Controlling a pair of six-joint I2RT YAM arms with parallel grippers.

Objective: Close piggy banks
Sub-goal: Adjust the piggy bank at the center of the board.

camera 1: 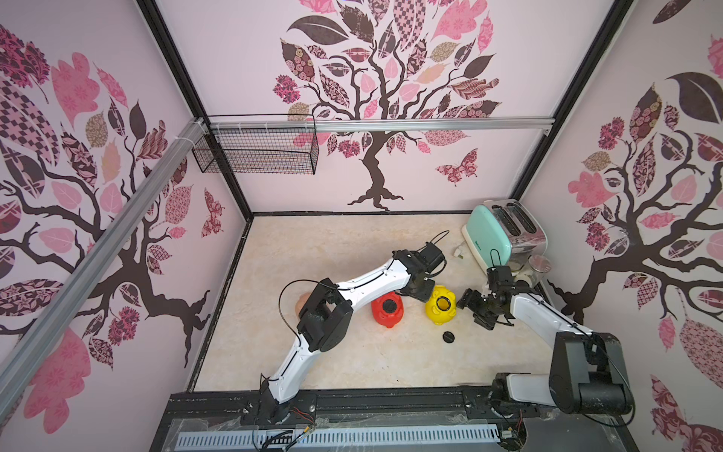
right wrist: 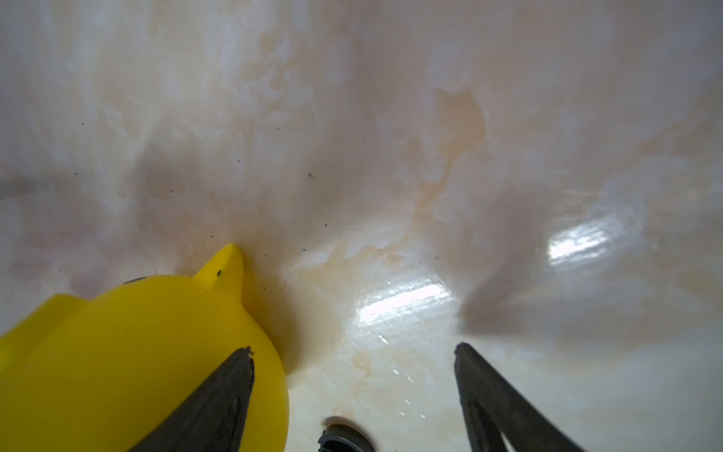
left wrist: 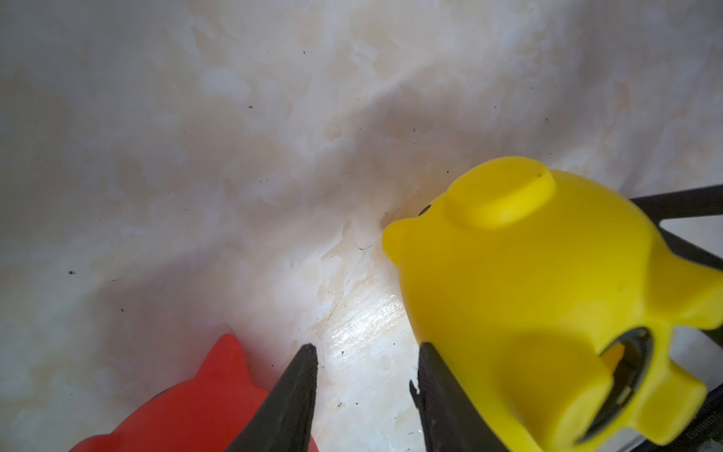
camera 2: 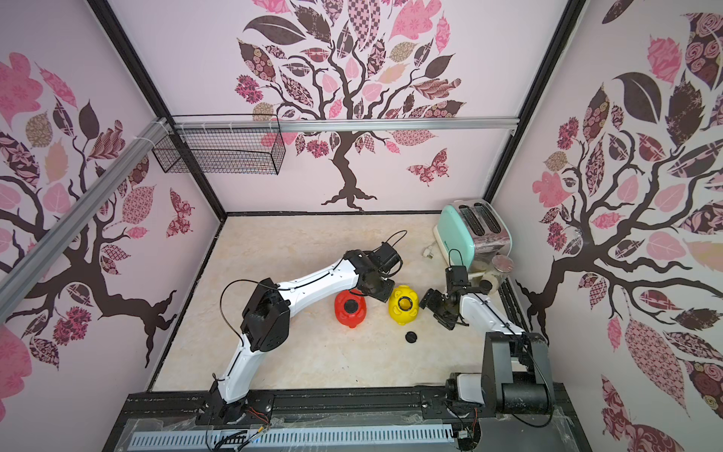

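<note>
In both top views a red piggy bank (camera 1: 385, 313) (camera 2: 349, 313) lies mid-table with a black plug in its belly hole. To its right a yellow piggy bank (camera 1: 441, 309) (camera 2: 403, 309) lies with its round belly hole open. A peach-pink piggy bank (camera 1: 303, 300) peeks out from behind my left arm's elbow. My left gripper (camera 1: 420, 292) (left wrist: 367, 352) is open between the red bank (left wrist: 187, 411) and the yellow bank (left wrist: 528, 293), holding nothing. My right gripper (camera 1: 473, 309) (right wrist: 352, 352) is wide open just right of the yellow bank (right wrist: 117, 352). A loose black plug (camera 1: 449, 337) (right wrist: 344, 440) lies on the table near it.
A mint-green toaster (camera 1: 493, 231) stands at the back right with a glass jar (camera 1: 534, 270) in front of it. A black wire basket (camera 1: 258, 150) hangs on the back wall at the left. The table's front edge is a black rail (camera 1: 391, 403).
</note>
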